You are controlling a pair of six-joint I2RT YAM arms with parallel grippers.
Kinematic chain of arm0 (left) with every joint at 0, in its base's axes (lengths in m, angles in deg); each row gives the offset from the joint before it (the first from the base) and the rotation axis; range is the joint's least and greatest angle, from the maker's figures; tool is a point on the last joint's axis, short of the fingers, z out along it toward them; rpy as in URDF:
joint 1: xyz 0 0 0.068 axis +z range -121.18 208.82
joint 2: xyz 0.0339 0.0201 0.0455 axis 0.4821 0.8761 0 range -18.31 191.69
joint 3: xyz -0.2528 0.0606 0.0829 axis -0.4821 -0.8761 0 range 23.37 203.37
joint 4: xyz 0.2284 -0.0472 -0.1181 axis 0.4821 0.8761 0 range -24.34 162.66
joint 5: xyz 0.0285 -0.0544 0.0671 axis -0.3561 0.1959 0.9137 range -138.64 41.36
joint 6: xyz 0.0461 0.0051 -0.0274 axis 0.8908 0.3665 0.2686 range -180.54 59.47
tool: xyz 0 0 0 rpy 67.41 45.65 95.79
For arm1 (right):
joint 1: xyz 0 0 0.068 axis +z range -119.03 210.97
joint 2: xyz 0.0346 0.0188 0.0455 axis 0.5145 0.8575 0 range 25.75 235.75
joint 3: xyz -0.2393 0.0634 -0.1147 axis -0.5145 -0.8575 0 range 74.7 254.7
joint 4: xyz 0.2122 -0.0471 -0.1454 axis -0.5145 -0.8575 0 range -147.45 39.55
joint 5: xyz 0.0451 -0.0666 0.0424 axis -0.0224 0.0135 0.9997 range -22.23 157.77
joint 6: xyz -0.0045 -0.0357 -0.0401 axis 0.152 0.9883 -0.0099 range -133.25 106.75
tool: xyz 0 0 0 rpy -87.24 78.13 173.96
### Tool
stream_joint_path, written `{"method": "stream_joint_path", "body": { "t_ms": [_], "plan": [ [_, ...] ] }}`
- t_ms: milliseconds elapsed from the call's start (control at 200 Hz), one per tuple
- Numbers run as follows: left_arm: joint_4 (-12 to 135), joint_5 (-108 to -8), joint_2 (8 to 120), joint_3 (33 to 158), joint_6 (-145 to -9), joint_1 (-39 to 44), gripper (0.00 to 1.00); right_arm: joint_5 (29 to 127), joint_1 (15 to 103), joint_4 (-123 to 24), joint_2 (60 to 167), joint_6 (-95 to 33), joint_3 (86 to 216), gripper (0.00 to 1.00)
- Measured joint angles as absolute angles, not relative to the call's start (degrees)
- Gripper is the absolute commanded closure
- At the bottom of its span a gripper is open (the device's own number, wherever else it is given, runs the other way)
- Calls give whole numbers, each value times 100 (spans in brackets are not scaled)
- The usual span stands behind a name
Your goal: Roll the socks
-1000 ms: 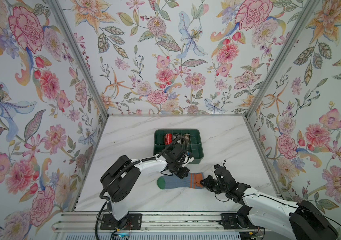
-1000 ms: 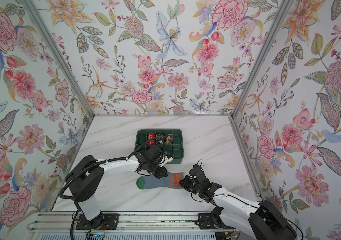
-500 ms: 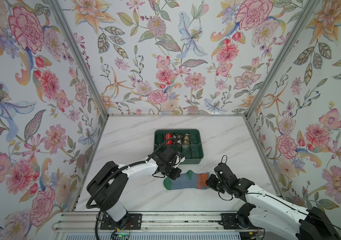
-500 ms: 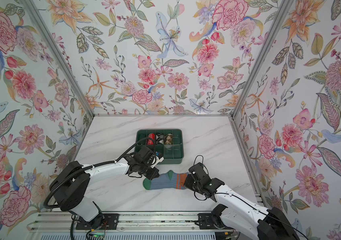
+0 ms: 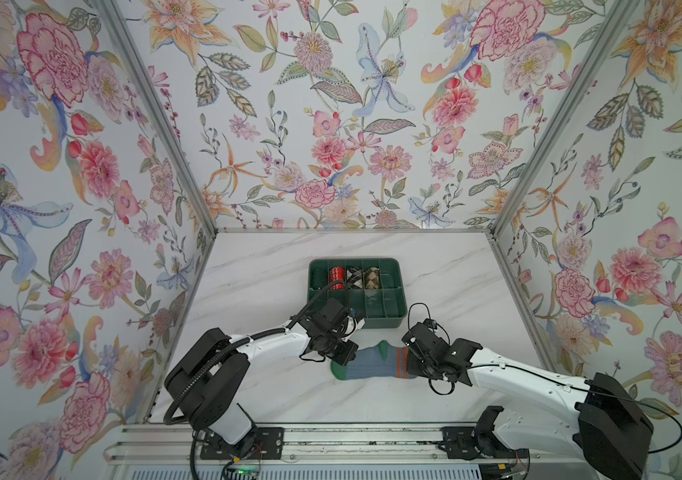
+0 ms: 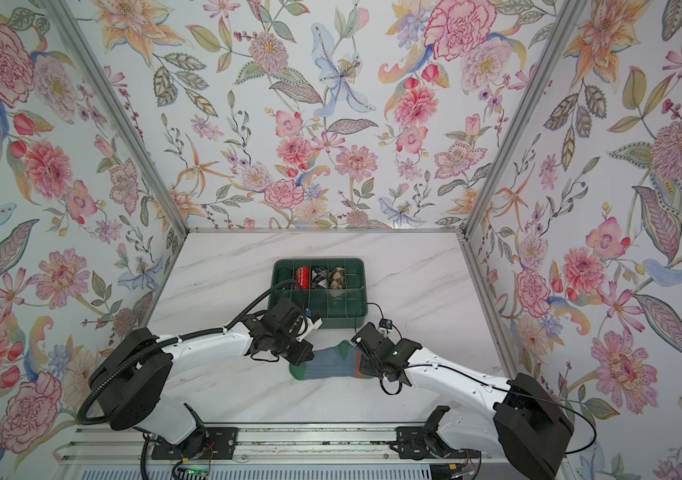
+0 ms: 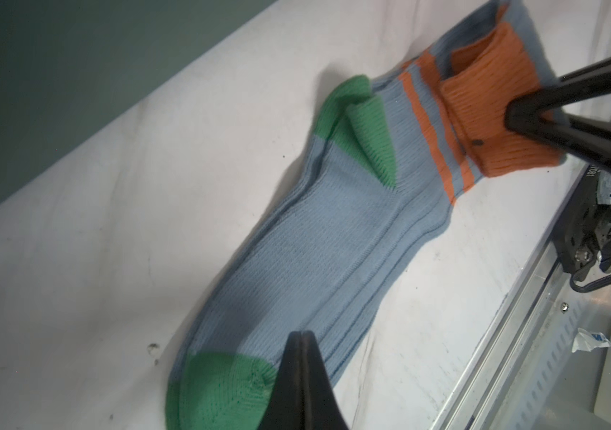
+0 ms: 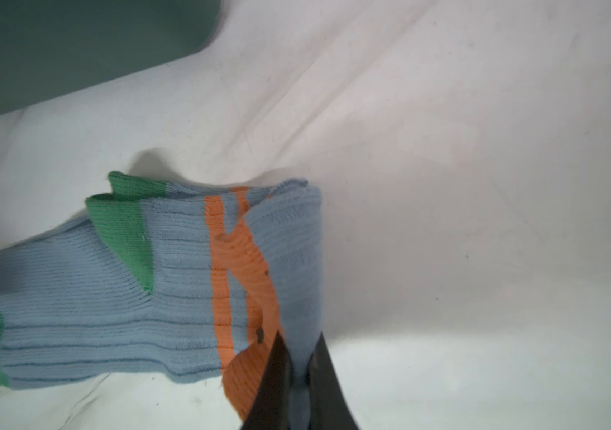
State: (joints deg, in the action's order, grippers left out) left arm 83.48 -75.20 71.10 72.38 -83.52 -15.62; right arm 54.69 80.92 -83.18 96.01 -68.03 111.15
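The grey-blue socks (image 5: 372, 363) (image 6: 331, 366) lie stacked flat on the white marble table, green toe to the left. Their orange cuff end is folded back over the leg, as the left wrist view shows on the socks (image 7: 315, 242). My right gripper (image 5: 412, 361) (image 6: 366, 363) (image 8: 298, 357) is shut on that folded cuff end of the socks (image 8: 110, 316), with fabric pinched between its fingers. My left gripper (image 5: 345, 355) (image 6: 304, 356) (image 7: 302, 335) is shut and holds nothing, its tips over the foot just beside the green toe.
A green divided tray (image 5: 397, 320) (image 6: 355, 321) stands just behind the socks, holding a red bundle (image 5: 336, 274) and two argyle bundles (image 5: 353, 275). The metal rail (image 7: 519, 335) runs along the table's front edge. Floral walls close in three sides.
The socks slid slightly right. My right gripper then turned at the cuff end, keeping hold of it. My left gripper moved left to the toe end.
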Motion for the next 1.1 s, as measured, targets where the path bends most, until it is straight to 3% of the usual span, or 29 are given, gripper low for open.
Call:
{"method": "stream_joint_path", "body": {
  "t_ms": [806,1101],
  "plan": [
    [8401,-7545,6421,6981,-8505,-1276,100,3681,9585,-9678,11990,-7136,13047,97],
    [8403,-7643,6268,6736,-8542,-1031,100,3554,9760,-9866,12438,-7203,13366,89]
  ]
}}
